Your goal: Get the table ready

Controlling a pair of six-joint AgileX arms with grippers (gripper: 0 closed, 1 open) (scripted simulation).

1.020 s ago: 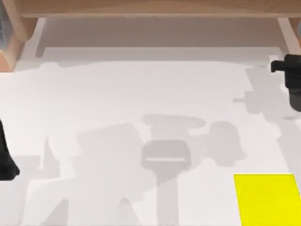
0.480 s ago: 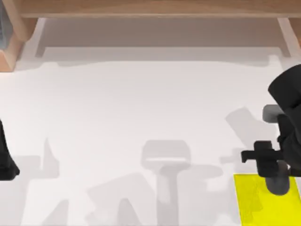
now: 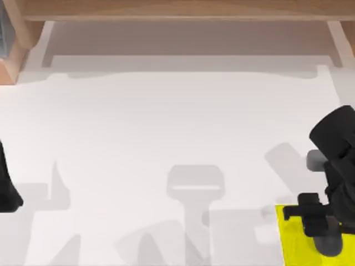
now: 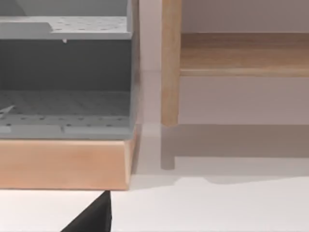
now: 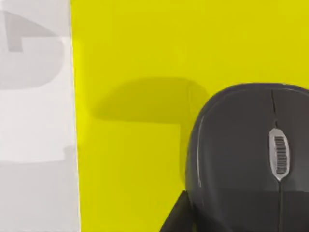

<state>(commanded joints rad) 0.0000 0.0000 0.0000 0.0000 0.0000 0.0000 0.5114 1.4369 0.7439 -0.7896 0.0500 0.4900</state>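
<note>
Now, at the near right corner of the table (image 3: 166,122), the right pincer (image 3: 324,235) hangs over the yellow mat (image 3: 294,244). In the right wrist view a dark grey computer mouse (image 5: 246,154) is seen against the mat, with its shadow on the yellow beside it. I judge that the pincer is carrying the mouse and that the mouse is not yet lying on the mat, but how the fingers sit on it is hidden, so I cannot tell if they are pressed on it or spread.

At the near left edge the left arm (image 3: 6,185) is parked, and its pincer's state I cannot tell either.

Farther away, the white table top lies wide and bare up to the light wooden frame (image 3: 183,11) at the far side. In the left wrist view a grey rack (image 4: 65,72) stands on a wooden base there.

As a judgement, the task is close to its end: the mouse must be set down on the mat and released.
</note>
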